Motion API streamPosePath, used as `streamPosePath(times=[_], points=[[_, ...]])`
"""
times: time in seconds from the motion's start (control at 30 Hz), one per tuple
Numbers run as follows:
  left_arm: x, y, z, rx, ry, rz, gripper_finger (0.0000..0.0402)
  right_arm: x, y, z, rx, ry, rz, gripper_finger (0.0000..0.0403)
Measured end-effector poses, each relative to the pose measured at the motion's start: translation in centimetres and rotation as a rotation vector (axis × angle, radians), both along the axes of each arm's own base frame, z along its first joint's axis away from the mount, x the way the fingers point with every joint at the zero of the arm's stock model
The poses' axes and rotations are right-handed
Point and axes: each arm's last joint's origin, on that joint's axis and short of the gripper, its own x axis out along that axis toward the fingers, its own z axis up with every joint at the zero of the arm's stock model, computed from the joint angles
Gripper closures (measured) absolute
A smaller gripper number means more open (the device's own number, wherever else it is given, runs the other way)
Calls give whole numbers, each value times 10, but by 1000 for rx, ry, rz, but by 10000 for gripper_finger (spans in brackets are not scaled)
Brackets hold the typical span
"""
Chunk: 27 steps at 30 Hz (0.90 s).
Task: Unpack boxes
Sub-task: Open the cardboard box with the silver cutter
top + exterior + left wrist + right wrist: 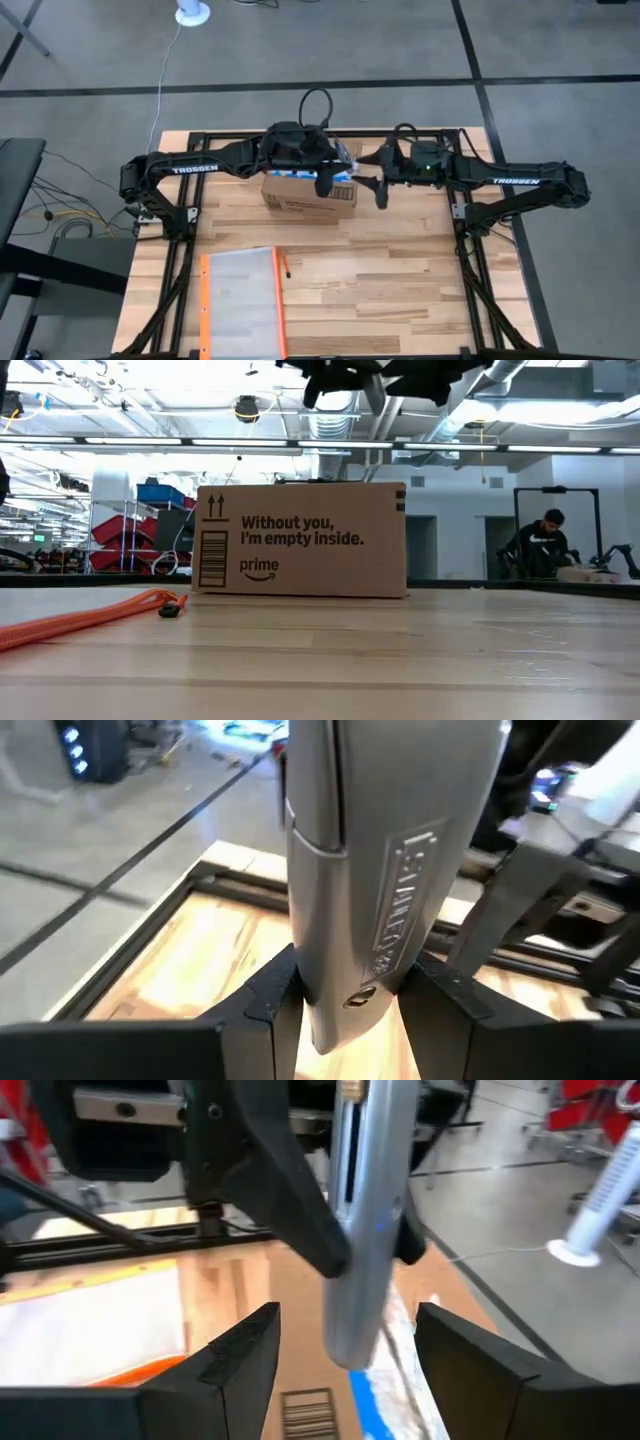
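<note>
Above the box (312,192) at upper centre, the left hand (345,1010) grips a grey tool (385,870) and should cut only the tape, while the right hand (345,1350) waits wide open.

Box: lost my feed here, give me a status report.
Left gripper shut on grey tool, above box. Right gripper open, next to tool. Box upright. Pouch apart from box.
</note>
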Motion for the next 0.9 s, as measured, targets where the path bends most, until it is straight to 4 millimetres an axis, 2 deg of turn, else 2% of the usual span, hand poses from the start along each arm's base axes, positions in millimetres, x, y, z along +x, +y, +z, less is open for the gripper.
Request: streamPosePath(times=[0.17,0.5,0.67,0.83,0.9], points=[[-1,5,1,-52,-20,47,283,2,-1,-1,-1,2,-18,191],[2,-5,4,-74,-52,20,283,24,-4,-17,20,15,-49,200],[0,-5,-1,-80,0,21,283,24,-5,-16,9,6,-69,258],[0,-4,-6,-76,10,36,284,23,-5,-18,-6,33,-74,354],[0,-4,-7,-79,21,36,290,22,-5,-19,-5,48,-75,359]])
